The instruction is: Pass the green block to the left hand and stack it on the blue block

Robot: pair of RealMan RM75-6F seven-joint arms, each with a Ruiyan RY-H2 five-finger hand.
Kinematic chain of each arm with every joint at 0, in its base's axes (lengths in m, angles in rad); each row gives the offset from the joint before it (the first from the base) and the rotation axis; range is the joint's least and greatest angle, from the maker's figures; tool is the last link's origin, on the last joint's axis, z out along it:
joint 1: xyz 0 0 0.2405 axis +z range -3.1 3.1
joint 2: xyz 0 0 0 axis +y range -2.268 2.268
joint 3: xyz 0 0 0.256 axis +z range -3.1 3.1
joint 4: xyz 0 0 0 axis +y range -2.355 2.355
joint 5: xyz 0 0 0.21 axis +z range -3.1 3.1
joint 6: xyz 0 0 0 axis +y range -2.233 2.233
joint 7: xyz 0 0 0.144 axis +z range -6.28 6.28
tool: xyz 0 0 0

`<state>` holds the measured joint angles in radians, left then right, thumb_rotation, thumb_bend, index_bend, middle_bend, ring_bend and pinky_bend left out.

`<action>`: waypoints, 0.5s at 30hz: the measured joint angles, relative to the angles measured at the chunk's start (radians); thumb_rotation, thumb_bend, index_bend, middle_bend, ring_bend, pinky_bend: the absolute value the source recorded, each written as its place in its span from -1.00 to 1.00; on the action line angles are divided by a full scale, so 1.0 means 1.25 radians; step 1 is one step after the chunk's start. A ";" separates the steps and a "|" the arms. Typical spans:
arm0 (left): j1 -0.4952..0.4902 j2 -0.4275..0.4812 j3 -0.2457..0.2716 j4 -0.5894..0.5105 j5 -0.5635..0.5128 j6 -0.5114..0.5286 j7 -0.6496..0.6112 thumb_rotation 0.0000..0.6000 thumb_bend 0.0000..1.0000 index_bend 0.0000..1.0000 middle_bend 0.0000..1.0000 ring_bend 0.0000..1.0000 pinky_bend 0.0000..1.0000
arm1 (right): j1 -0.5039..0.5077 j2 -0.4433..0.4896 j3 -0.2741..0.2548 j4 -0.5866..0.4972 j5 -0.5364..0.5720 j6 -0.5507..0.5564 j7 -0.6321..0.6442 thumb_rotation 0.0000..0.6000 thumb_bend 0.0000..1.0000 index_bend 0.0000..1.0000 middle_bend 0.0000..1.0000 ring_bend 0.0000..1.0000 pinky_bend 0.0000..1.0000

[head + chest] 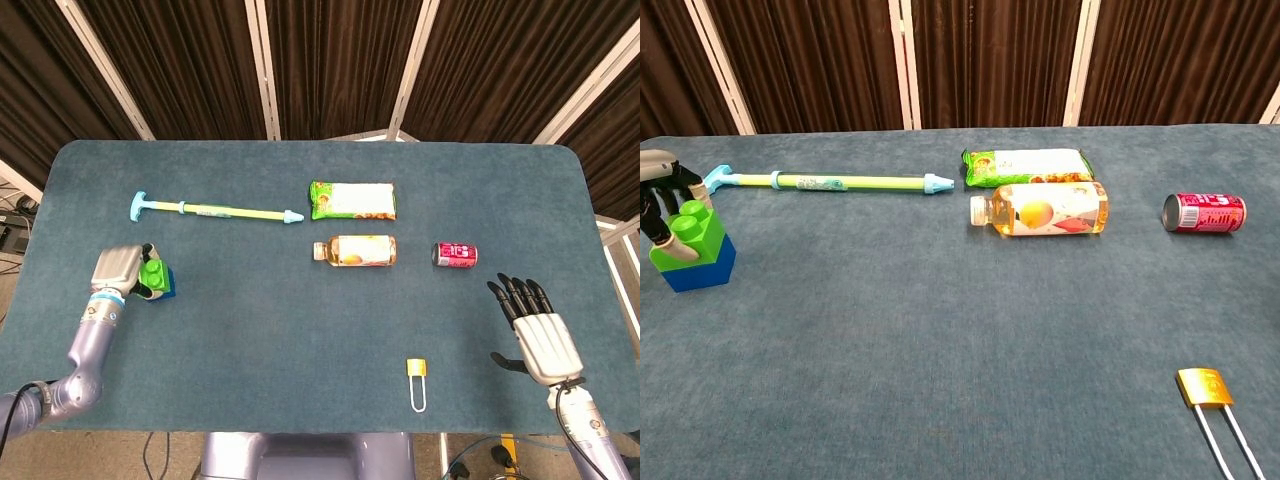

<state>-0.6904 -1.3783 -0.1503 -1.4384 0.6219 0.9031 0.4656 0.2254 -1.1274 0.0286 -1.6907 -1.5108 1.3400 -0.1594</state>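
The green block (pixel 153 276) (pixel 692 234) sits on top of the blue block (pixel 169 286) (pixel 706 270) at the table's left side. My left hand (pixel 118 271) (pixel 660 200) touches the green block from the left, with a fingertip (pixel 676 248) lying across its front face. Over the table's right front edge my right hand (pixel 533 328) is spread open with nothing in it; the chest view does not show it.
A long green and blue stick (pixel 213 210) (pixel 825 182) lies behind the blocks. Mid-table are a green snack packet (pixel 352 199) (pixel 1025 164), a lying juice bottle (pixel 355 250) (pixel 1042 210) and a red can (pixel 455 254) (pixel 1204 212). A gold clip (pixel 417 375) (pixel 1206 389) lies near the front.
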 measured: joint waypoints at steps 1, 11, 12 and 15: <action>0.001 0.006 0.000 -0.007 0.004 -0.002 -0.004 1.00 -1.00 -1.00 -1.00 -1.00 -0.95 | 0.000 0.000 0.000 0.000 0.000 0.000 0.000 1.00 -1.00 -1.00 -1.00 -1.00 -1.00; 0.034 0.094 -0.001 -0.113 0.071 0.048 -0.047 1.00 -1.00 -1.00 -1.00 -1.00 -1.00 | -0.002 0.002 -0.002 -0.006 -0.009 0.000 -0.001 1.00 -1.00 -1.00 -1.00 -1.00 -1.00; 0.041 0.110 -0.002 -0.133 0.080 0.066 -0.051 1.00 -1.00 -1.00 -1.00 -1.00 -1.00 | -0.002 0.002 -0.002 -0.007 -0.010 0.001 0.000 1.00 -1.00 -1.00 -1.00 -1.00 -1.00; 0.065 0.144 -0.002 -0.175 0.119 0.120 -0.068 1.00 -1.00 -1.00 -1.00 -1.00 -1.00 | -0.003 0.003 -0.002 -0.007 -0.013 0.005 0.001 1.00 -1.00 -1.00 -1.00 -1.00 -1.00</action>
<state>-0.6086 -1.1980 -0.1533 -1.6575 0.7709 1.0529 0.3807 0.2211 -1.1242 0.0261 -1.6994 -1.5276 1.3460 -0.1585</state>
